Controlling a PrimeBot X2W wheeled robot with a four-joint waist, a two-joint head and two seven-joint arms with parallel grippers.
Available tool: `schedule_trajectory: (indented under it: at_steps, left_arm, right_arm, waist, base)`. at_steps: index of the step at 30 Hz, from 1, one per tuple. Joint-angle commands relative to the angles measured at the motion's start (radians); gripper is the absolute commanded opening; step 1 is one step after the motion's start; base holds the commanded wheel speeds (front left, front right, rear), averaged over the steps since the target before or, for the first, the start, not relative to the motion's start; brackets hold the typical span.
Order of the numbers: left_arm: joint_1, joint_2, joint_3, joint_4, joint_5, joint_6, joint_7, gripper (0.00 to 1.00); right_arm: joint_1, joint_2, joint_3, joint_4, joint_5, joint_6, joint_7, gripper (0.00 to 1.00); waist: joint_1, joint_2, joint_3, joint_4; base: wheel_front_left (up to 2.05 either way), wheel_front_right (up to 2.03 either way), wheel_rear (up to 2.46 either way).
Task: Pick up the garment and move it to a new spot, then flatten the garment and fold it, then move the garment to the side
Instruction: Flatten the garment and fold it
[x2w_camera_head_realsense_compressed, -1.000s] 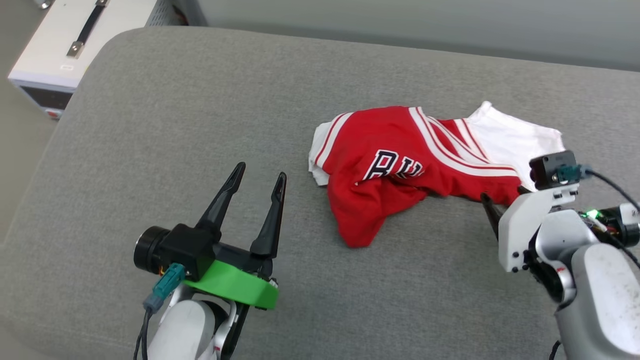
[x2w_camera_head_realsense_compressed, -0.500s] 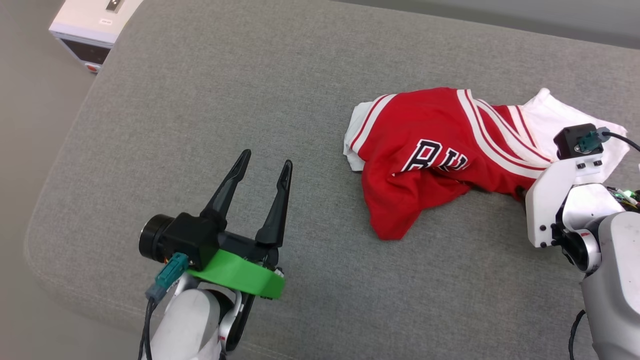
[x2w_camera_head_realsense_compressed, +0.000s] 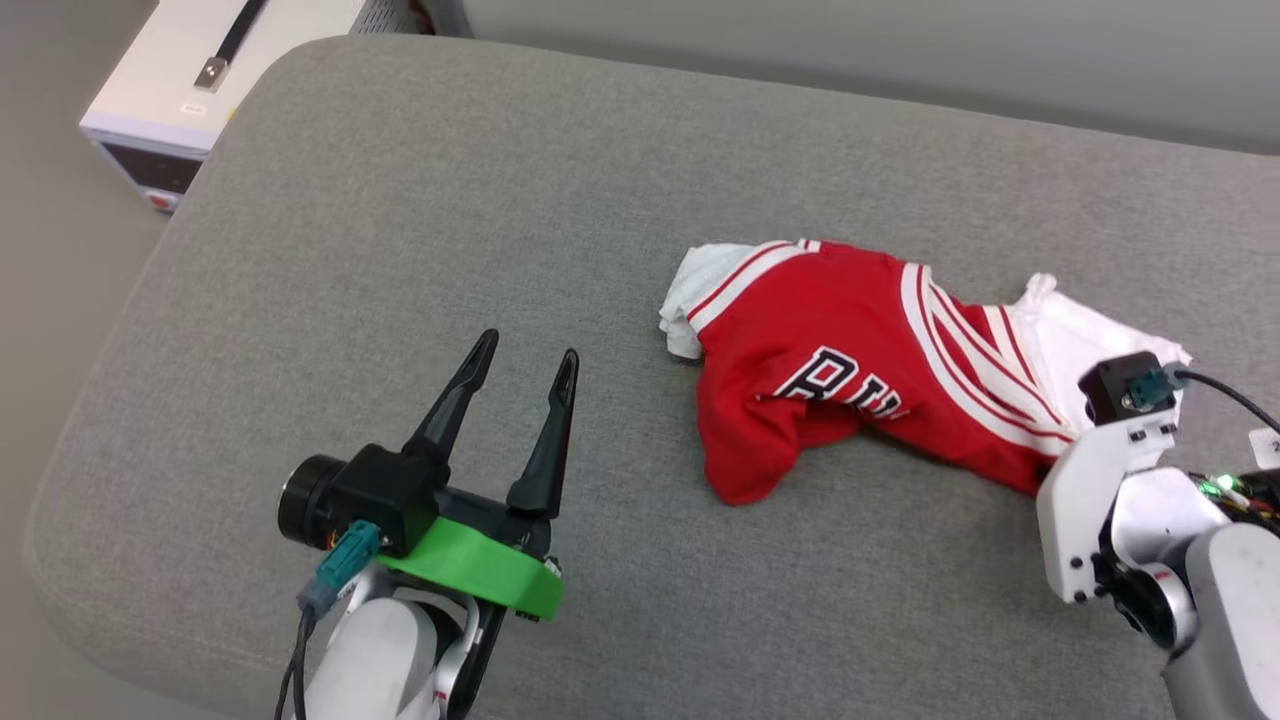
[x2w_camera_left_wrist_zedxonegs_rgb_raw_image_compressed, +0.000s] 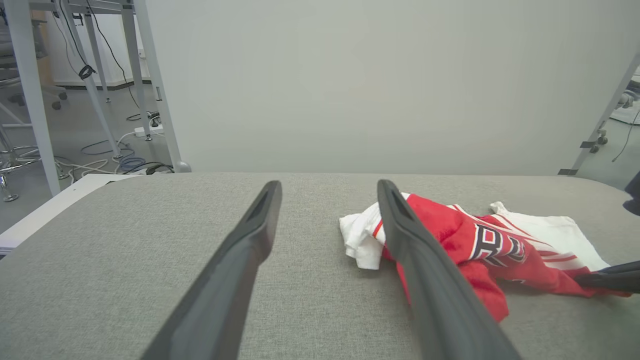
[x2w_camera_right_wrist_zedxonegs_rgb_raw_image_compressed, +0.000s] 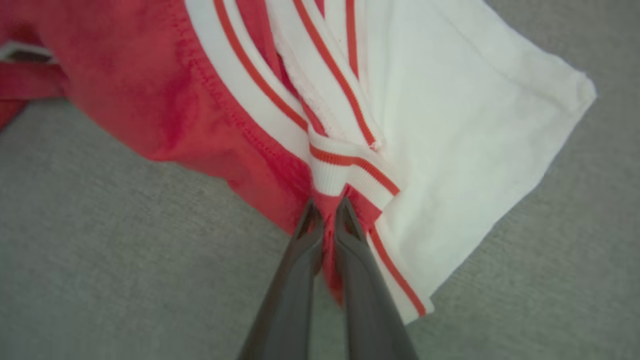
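Note:
The garment (x2w_camera_head_realsense_compressed: 850, 350), a crumpled red jersey with white sleeves, striped trim and black lettering, lies right of centre on the grey cushion (x2w_camera_head_realsense_compressed: 450, 220). My right gripper (x2w_camera_right_wrist_zedxonegs_rgb_raw_image_compressed: 327, 207) is shut on the garment (x2w_camera_right_wrist_zedxonegs_rgb_raw_image_compressed: 210, 95), pinching red fabric beside the striped trim. In the head view the right wrist mount covers its fingers at the garment's right end. My left gripper (x2w_camera_head_realsense_compressed: 525, 350) stands open above bare cushion, left of the garment and apart from it. Between and past the left gripper's (x2w_camera_left_wrist_zedxonegs_rgb_raw_image_compressed: 327, 187) fingers the garment (x2w_camera_left_wrist_zedxonegs_rgb_raw_image_compressed: 480, 245) shows at the right.
A white box (x2w_camera_head_realsense_compressed: 200, 90) with a black handle stands on the floor past the cushion's far left corner. A pale wall (x2w_camera_left_wrist_zedxonegs_rgb_raw_image_compressed: 375, 80) rises behind the cushion. Table legs and cables (x2w_camera_left_wrist_zedxonegs_rgb_raw_image_compressed: 100, 100) are at the far left.
My right gripper has gone from open to shut on the garment's right end, and the fabric there is bunched and pulled. The camera has shifted. The left gripper stays open in place.

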Motion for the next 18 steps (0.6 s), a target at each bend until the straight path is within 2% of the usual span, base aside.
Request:
schedule_trajectory:
  at_steps: [1,7,10,11,12,13,18]
  left_arm:
    - [0.014,0.002,-0.003,0.001,-0.003,-0.003,-0.006,1.00]
    - [0.032,0.007,-0.008,0.006,-0.005,-0.003,-0.006,1.00]
    - [0.029,0.009,-0.010,0.007,-0.007,-0.003,-0.006,1.00]
    - [0.027,0.010,-0.011,0.009,-0.009,-0.003,-0.006,1.00]
    - [0.025,0.011,-0.011,0.010,-0.010,-0.003,-0.006,1.00]
    - [0.024,0.013,-0.010,0.011,-0.011,-0.003,-0.006,1.00]
    - [0.018,0.016,-0.005,0.018,-0.024,-0.003,-0.006,1.00]
  right_arm:
    - [0.048,-0.021,-0.007,-0.012,0.011,-0.001,0.007,0.00]
    - [0.177,-0.061,-0.059,-0.097,0.022,-0.001,0.006,0.00]
    - [0.189,-0.043,-0.079,-0.087,0.014,-0.001,-0.037,0.00]
    - [0.187,-0.031,-0.086,-0.081,0.010,-0.001,-0.062,0.11]
    - [0.184,-0.021,-0.089,-0.078,0.008,-0.001,-0.084,0.52]
    - [0.181,-0.010,-0.095,-0.072,0.007,-0.001,-0.103,1.00]
    - [0.147,0.043,-0.120,-0.090,0.007,-0.001,-0.271,1.00]
  waist:
    - [0.0000,0.0000,-0.051,-0.049]
    - [0.0000,0.0000,-0.074,-0.086]
    - [0.0000,0.0000,-0.067,-0.094]
    - [0.0000,0.0000,-0.064,-0.097]
    - [0.0000,0.0000,-0.062,-0.099]
    - [0.0000,0.0000,-0.060,-0.103]
    - [0.0000,0.0000,-0.059,-0.121]
  base:
    - [0.00,0.00,0.00]
    - [0.00,0.00,0.00]
    - [0.00,0.00,0.00]
    - [0.00,0.00,0.00]
    - [0.00,0.00,0.00]
    - [0.00,0.00,0.00]
    - [0.00,0.00,0.00]
